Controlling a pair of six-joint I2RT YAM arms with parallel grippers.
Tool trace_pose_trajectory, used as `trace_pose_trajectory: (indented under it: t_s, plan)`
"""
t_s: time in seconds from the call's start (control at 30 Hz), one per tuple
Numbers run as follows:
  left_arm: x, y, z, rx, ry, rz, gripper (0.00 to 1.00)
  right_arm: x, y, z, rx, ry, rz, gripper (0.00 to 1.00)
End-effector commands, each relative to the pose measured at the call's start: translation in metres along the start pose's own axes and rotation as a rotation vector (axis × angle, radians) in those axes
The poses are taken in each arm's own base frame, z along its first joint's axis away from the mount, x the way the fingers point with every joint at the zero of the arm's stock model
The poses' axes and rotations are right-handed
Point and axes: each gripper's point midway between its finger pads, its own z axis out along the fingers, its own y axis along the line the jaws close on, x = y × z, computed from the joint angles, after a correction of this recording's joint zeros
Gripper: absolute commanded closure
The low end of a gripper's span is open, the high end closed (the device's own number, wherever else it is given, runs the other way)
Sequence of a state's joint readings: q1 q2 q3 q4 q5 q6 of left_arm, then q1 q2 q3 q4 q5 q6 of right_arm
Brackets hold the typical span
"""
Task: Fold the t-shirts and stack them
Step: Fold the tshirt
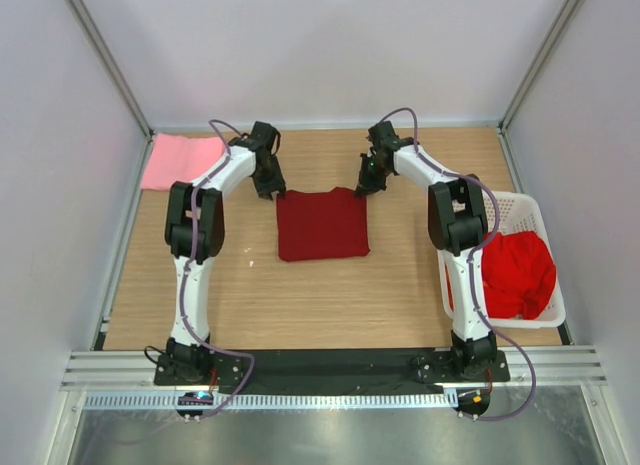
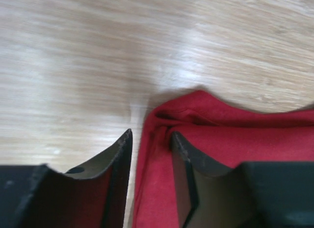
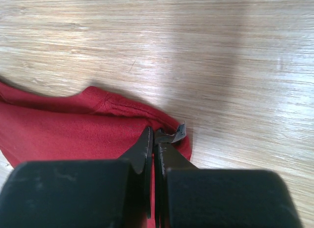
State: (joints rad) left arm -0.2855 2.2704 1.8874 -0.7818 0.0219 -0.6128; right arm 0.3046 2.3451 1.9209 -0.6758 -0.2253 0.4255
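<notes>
A dark red t-shirt (image 1: 322, 225) lies folded into a rough square in the middle of the wooden table (image 1: 300, 305). My left gripper (image 1: 276, 193) stands at the shirt's far left corner. In the left wrist view that gripper (image 2: 151, 135) is open, its jaws apart, with the shirt's folded edge (image 2: 235, 135) lying loose between them. My right gripper (image 1: 362, 188) is at the far right corner. The right wrist view shows it (image 3: 153, 132) shut on the hem of the dark red t-shirt (image 3: 64, 127). A light pink t-shirt (image 1: 180, 160) lies folded at the far left.
A white slotted basket (image 1: 520, 199) stands at the right edge of the table and holds a crumpled bright red t-shirt (image 1: 515, 275). Grey walls and metal posts close in the table on three sides.
</notes>
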Motion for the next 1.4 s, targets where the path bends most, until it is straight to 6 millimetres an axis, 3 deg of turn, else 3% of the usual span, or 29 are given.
trace_pose_trajectory:
  t_s: [0.0, 0.1, 0.17, 0.2, 0.23, 0.3, 0.37, 0.43, 0.47, 0.5, 0.53, 0.6, 0.67, 0.73, 0.77, 0.8, 0.83, 0.87, 1.1, 1.23, 1.37]
  plan:
    - [-0.023, 0.01, -0.046, -0.045, -0.089, 0.022, 0.61, -0.011, -0.015, -0.003, 0.076, -0.026, -0.005, 0.98]
    - [-0.021, 0.012, -0.073, -0.038, -0.109, 0.043, 0.5, -0.017, -0.014, -0.012, 0.089, -0.028, -0.015, 0.94]
    - [-0.013, 0.016, -0.091, -0.03, -0.117, 0.045, 0.49, -0.023, -0.016, -0.017, 0.118, -0.033, -0.024, 0.83]
    - [-0.008, 0.015, -0.095, -0.012, -0.113, 0.042, 0.49, -0.035, -0.012, -0.026, 0.12, -0.06, -0.033, 0.78]
    - [-0.002, 0.011, -0.102, 0.021, -0.105, 0.041, 0.49, -0.03, -0.016, -0.029, 0.142, -0.031, -0.042, 0.67]
    - [0.016, 0.012, -0.114, 0.054, -0.083, 0.03, 0.5, -0.042, -0.014, -0.043, 0.167, -0.059, -0.065, 0.54]
    - [0.032, 0.008, -0.12, 0.102, -0.049, 0.018, 0.53, -0.041, -0.018, -0.057, 0.201, -0.048, -0.087, 0.41]
    - [0.053, 0.003, -0.123, 0.14, -0.019, 0.02, 0.57, -0.039, -0.016, -0.073, 0.222, -0.042, -0.087, 0.34]
    - [0.087, -0.019, -0.121, 0.245, 0.056, 0.016, 0.65, -0.025, -0.004, -0.095, 0.199, -0.025, -0.092, 0.32]
    - [0.087, -0.019, -0.121, 0.246, 0.057, 0.016, 0.66, -0.025, -0.004, -0.095, 0.199, -0.025, -0.093, 0.32]
    - [0.105, -0.022, -0.117, 0.268, 0.101, 0.017, 0.67, -0.011, 0.011, -0.101, 0.148, -0.002, -0.107, 0.32]
    - [0.111, -0.034, -0.112, 0.313, 0.111, -0.014, 0.74, 0.007, 0.031, -0.109, 0.066, 0.029, -0.121, 0.37]
    - [0.12, -0.036, -0.105, 0.338, 0.141, -0.04, 0.8, 0.04, 0.057, -0.115, -0.065, 0.092, -0.119, 0.52]
    - [0.12, -0.037, -0.1, 0.341, 0.148, -0.045, 0.85, 0.074, 0.058, -0.11, -0.112, 0.172, -0.084, 0.7]
    - [0.123, -0.036, -0.095, 0.333, 0.161, -0.044, 0.87, 0.077, 0.07, -0.119, -0.189, 0.168, -0.083, 0.84]
    - [0.125, -0.034, -0.091, 0.324, 0.167, -0.045, 0.87, 0.083, 0.071, -0.119, -0.213, 0.176, -0.075, 0.9]
    - [0.126, -0.033, -0.087, 0.317, 0.178, -0.052, 0.88, 0.1, 0.061, -0.111, -0.211, 0.218, -0.058, 0.95]
    - [0.132, -0.032, -0.081, 0.312, 0.204, -0.055, 0.89, 0.104, 0.061, -0.11, -0.225, 0.224, -0.061, 0.99]
    - [0.151, -0.013, -0.044, 0.233, 0.265, -0.071, 0.92, 0.147, 0.005, -0.077, -0.142, 0.352, 0.008, 0.99]
    - [0.162, 0.009, -0.029, 0.135, 0.29, -0.05, 0.94, 0.15, -0.024, -0.061, -0.065, 0.346, 0.035, 0.99]
    - [0.161, 0.019, -0.039, 0.095, 0.271, -0.007, 0.95, 0.142, -0.031, -0.065, -0.013, 0.342, -0.001, 0.99]
